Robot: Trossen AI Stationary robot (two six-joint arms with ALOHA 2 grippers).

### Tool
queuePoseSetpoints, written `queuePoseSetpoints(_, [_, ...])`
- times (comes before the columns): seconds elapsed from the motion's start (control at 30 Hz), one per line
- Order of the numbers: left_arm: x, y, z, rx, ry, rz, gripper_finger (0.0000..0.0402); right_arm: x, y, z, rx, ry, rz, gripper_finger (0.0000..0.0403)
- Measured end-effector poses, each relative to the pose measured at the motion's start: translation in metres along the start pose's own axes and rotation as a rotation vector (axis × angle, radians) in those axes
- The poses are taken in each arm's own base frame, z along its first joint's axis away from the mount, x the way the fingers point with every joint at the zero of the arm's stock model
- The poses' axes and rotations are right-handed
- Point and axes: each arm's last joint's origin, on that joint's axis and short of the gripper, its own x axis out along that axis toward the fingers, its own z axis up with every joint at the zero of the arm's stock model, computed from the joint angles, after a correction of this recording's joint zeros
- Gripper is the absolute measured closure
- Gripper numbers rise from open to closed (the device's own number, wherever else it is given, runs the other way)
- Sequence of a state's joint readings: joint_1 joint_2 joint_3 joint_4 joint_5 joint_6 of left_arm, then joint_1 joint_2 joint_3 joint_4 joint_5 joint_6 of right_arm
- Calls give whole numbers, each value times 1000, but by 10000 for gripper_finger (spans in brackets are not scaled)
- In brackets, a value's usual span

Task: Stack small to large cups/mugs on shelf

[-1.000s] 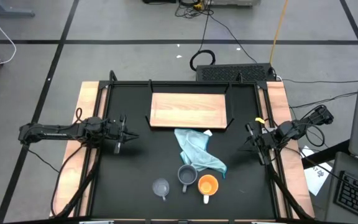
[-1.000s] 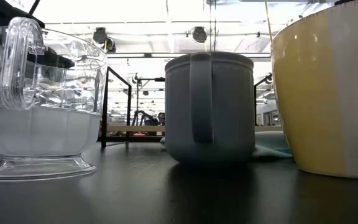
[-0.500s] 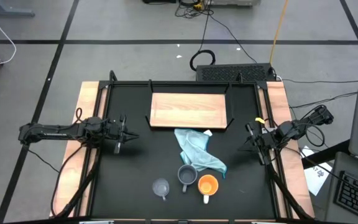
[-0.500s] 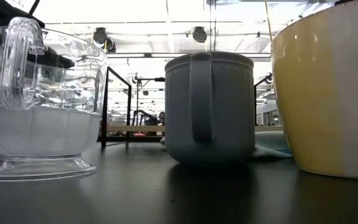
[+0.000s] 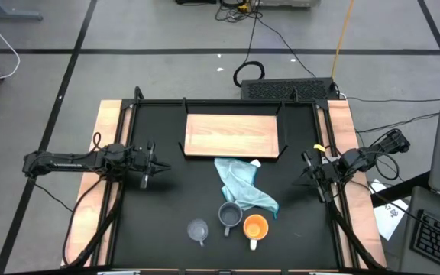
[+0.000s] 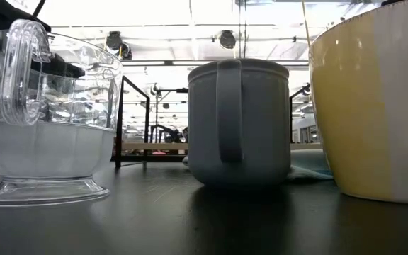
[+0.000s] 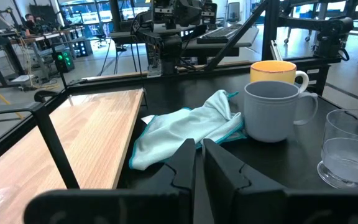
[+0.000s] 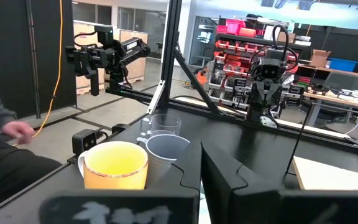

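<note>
The orange mug [image 5: 255, 228] with a white handle, the grey-blue mug [image 5: 230, 216] and the clear glass cup [image 5: 198, 230] stand upright on their bases in a row near the table's near edge. They also show in the low view: the glass cup [image 6: 48, 120], the grey-blue mug [image 6: 239, 120], the orange mug [image 6: 374, 106]. The wooden shelf [image 5: 232, 135] stands on the far middle of the table. My left gripper [image 5: 155, 165] is shut and empty at the table's left side. My right gripper [image 5: 305, 169] is shut and empty at the right side.
A light blue cloth [image 5: 243, 183] lies crumpled between the shelf and the mugs, its near end beside the grey-blue mug. A keyboard [image 5: 289, 89] lies beyond the table's right edge. A person's hand [image 8: 17, 129] shows off the table in the right wrist view.
</note>
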State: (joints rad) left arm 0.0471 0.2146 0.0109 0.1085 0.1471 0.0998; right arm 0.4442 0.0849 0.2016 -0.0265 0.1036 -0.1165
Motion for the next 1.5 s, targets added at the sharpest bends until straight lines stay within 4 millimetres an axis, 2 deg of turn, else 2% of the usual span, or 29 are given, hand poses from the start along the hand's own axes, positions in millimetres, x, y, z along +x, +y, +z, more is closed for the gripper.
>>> queuePoseSetpoints(1.0, [0,0,0,-1,-1,0,369,0,0,0,0,0,0,403])
queuePoseSetpoints(1.5, [0,0,0,-88,1,0,369,0,0,0,0,0,0,403])
